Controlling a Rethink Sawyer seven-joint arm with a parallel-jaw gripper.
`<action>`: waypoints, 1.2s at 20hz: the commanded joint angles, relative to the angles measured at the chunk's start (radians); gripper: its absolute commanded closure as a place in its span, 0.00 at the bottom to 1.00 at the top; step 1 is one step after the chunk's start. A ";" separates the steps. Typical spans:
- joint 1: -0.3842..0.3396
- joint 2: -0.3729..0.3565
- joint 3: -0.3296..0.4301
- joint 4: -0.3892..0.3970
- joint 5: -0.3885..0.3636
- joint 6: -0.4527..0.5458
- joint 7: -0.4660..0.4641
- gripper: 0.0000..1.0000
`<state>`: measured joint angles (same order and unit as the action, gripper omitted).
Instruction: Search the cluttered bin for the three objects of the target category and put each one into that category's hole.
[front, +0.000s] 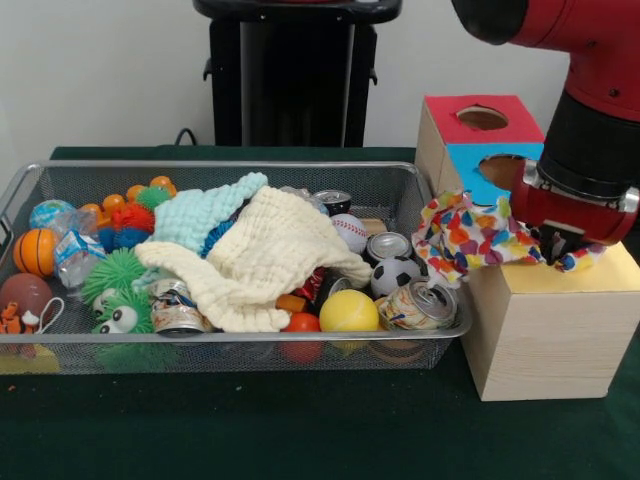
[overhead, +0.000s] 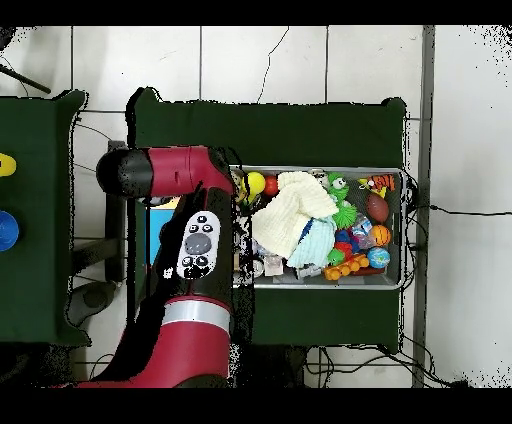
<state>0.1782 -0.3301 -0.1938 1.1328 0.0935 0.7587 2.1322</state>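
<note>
Clutter fills the wire-mesh bin (front: 230, 340) on the green table (front: 300, 440). A cream waffle cloth (front: 265, 265) lies heaped over the middle, with a mint-green cloth (front: 205, 212) behind it toward the far wall. At the left end in the front view sit spiky rubber balls, a green one with big eyes (front: 122, 312), a small basketball (front: 35, 252) and a crushed water bottle (front: 78, 255). Toward the right end lie a yellow ball (front: 349, 311), a soccer ball (front: 396, 275), a baseball (front: 350, 232) and several dented cans (front: 420, 305).

Just beside the bin's right end stands a wooden sorting box (front: 545, 340), stepped, with a yellow lower top, a blue panel and a red upper top; each of the 2 upper faces has a hole. The red arm (overhead: 195, 250) reaches over this box and, from overhead, hides it almost entirely.

1 spotted fabric piece (front: 470, 235) hangs from the gripper, draped over the box's yellow step just beneath the blue hole, its left edge drooping toward the bin's rim. The gripper (front: 560, 250) is down at the cloth's right end with fabric bunched at its tips, so it appears closed on it. I can make out no other spotted pieces in the bin.
</note>
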 joint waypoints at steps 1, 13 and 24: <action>-0.031 0.099 0.083 0.139 0.007 -0.144 0.161 1.00; -0.010 0.124 0.060 0.121 0.001 -0.158 0.177 1.00; 0.007 0.142 0.026 0.102 -0.018 -0.177 0.184 0.00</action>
<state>0.1894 -0.3104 -0.1989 1.1517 0.0935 0.6873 2.1322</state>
